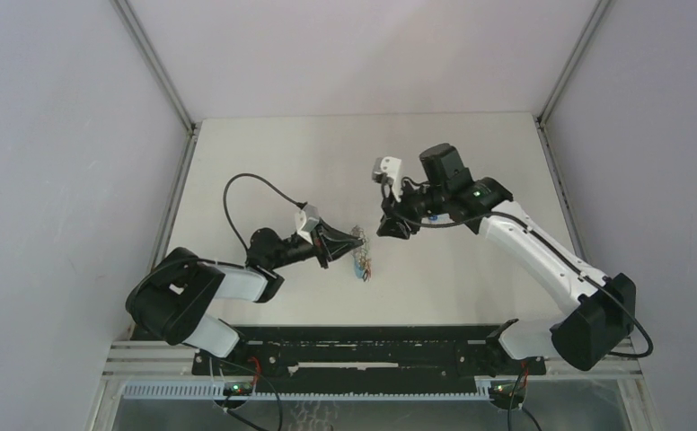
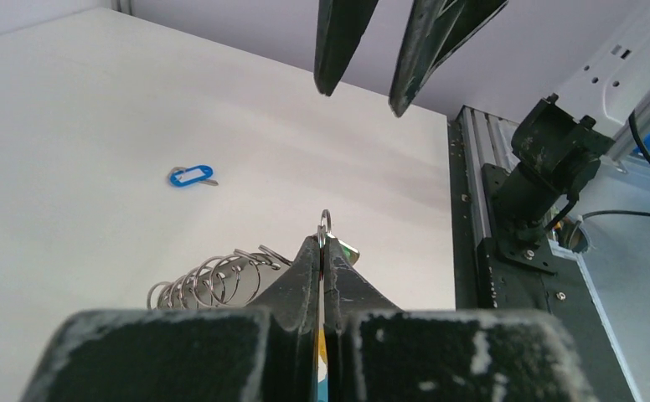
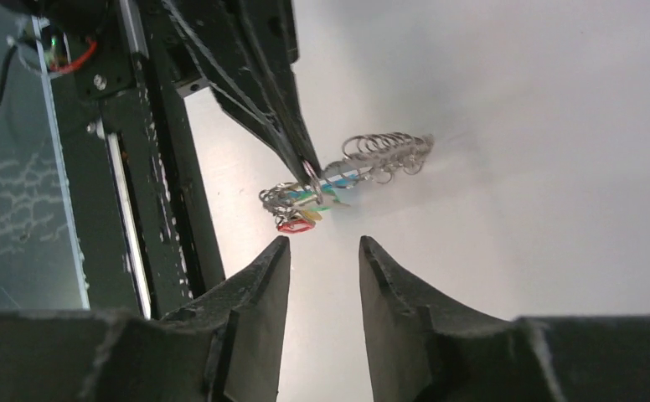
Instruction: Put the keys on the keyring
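Pressing flat against each other, the left fingers [image 2: 322,251] are seen fully shut on the keyring [image 3: 348,172]. A thin arc of its grey wire is pinched at their tips and shows just above them in the left wrist view. The fringe of small silver links [image 2: 208,283] is spread out to the left of the fingers in that view. The keys [image 3: 299,219] are bunched at one end of the keyring, where red, yellow and green tags can be made out; whether each one is threaded on the wire cannot be told. The bundle is found near the middle of the desk [image 1: 273,153], between the two arms, and whether it rests on the surface or is lifted off it cannot be told.

The right fingers [image 1: 390,230] are held partly open, with a clear gap between the tips and nothing gripped. They are placed near the keyring but apart from it, with the tips pointed toward the bundle.

A blue-tagged key [image 2: 191,176] is seen lying flat on the desk, well apart from the keyring and touched by neither arm.
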